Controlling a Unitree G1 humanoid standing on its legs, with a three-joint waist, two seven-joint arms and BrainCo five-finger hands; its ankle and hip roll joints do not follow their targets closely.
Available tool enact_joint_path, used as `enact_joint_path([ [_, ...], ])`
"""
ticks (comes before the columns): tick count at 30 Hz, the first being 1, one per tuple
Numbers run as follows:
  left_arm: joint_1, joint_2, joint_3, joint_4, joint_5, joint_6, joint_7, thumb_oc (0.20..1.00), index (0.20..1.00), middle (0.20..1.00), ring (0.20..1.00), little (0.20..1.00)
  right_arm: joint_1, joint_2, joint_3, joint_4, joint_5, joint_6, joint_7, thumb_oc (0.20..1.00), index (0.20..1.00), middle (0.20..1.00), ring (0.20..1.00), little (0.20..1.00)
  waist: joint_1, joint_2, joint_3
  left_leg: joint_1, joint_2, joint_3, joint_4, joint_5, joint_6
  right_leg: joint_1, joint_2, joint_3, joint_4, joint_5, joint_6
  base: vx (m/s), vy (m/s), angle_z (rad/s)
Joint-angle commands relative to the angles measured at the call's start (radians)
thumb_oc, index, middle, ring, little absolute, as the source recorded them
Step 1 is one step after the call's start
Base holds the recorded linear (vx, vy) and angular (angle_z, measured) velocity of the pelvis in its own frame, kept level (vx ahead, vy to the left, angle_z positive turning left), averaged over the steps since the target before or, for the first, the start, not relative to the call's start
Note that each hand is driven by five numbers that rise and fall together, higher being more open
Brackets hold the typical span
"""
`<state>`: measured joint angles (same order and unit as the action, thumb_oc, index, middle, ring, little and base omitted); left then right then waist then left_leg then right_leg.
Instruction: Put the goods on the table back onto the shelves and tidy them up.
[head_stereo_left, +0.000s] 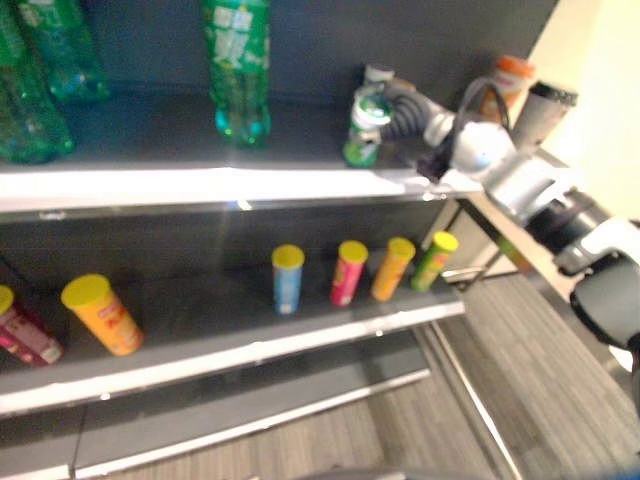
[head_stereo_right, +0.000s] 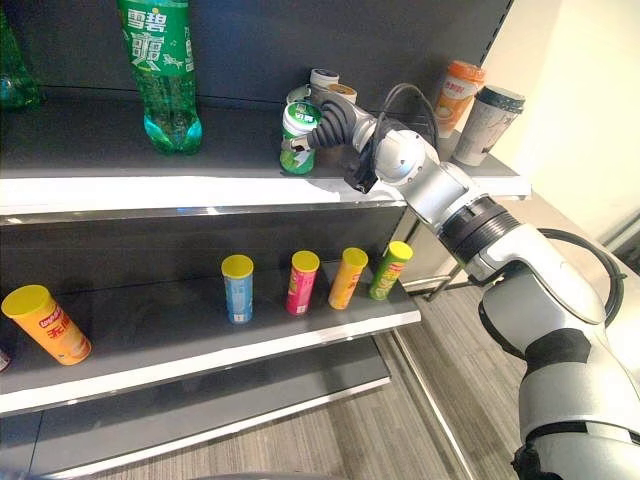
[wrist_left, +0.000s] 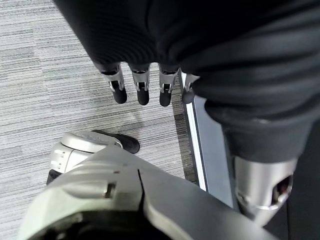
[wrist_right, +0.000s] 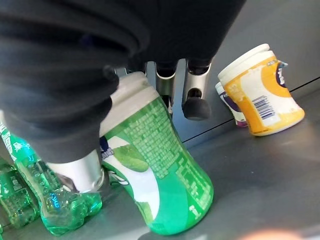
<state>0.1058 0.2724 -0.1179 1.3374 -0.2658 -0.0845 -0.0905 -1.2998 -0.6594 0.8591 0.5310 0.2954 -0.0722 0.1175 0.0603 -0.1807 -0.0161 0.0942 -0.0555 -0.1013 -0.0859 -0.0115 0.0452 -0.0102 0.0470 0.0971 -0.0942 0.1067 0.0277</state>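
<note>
Right eye view has the right hand (head_stereo_right: 335, 125) up on the top shelf (head_stereo_right: 250, 190), its fingers wrapped round a green cup (head_stereo_right: 298, 138) that stands upright, close to the shelf's front edge. Behind the green cup, against the back wall, stand an orange cup (wrist_right: 262, 92) and another half hidden behind it. To the green cup's left, a tall green bottle (head_stereo_right: 163, 70) stands with open shelf between them. On the lower shelf (head_stereo_right: 200, 360), four small cans (head_stereo_right: 315, 280) stand in a row below the green cup. Down by the floor, the left hand (wrist_left: 142, 85) hangs with fingers straight, holding nothing
</note>
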Motion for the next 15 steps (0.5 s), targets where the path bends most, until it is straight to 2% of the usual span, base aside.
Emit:
enact_joint_path([
  [1,-0.055,0.022,-0.007,0.074,-0.054,-0.019,-0.014,1.0,1.0,1.0,1.0,1.0,-0.145,-0.065,0.052,0.085,0.025,0.0,0.007,0.2,0.2,0.2,0.2,0.2,0.005,-0.022,-0.012,-0.002,0.062,-0.083,-0.001,-0.047,-0.061,0.042,-0.037,0.047,0.007,-0.048,0.055,0.0,0.0,0.0],
  [15,-0.044,0.024,0.006,0.07,-0.061,-0.018,-0.039,1.0,1.0,1.0,1.0,1.0,-0.136,-0.194,0.135,0.016,0.105,0.004,0.082,0.2,0.2,0.2,0.2,0.2,-0.008,-0.021,-0.009,0.001,0.065,-0.071,-0.001,-0.05,-0.068,0.044,-0.036,0.043,0.007,-0.052,0.059,0.0,0.0,0.0],
])
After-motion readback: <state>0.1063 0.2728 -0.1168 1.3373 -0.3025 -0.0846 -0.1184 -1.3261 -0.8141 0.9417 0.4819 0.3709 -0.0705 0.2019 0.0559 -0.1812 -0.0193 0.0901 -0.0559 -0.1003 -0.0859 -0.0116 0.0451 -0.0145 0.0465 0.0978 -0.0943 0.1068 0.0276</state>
